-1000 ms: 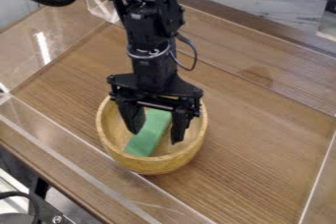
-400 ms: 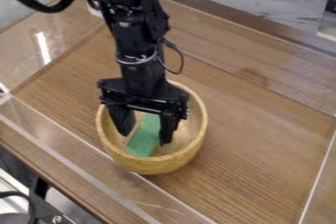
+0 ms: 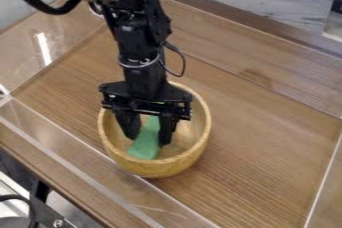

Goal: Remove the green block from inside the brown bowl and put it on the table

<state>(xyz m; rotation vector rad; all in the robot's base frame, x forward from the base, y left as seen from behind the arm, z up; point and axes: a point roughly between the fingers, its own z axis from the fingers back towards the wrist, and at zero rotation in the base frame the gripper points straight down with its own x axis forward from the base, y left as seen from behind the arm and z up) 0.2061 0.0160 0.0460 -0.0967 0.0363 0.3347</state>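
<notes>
Here, gripper (image 3: 148, 125) reaches into brown bowl (image 3: 187, 156), jaws partway apart astride green block (image 3: 143, 148) (contact unclear); off-centre pinch risks slipping.

A medium-brown, wood-grain tabletop (image 3: 254, 92) fills the space, fenced by low clear acrylic walls (image 3: 201, 200). Sitting directly on it, toward the near side, is a round, light tan wooden bowl (image 3: 187, 150) with a thick rim. Around the bowl the tabletop shows only grain.
</notes>
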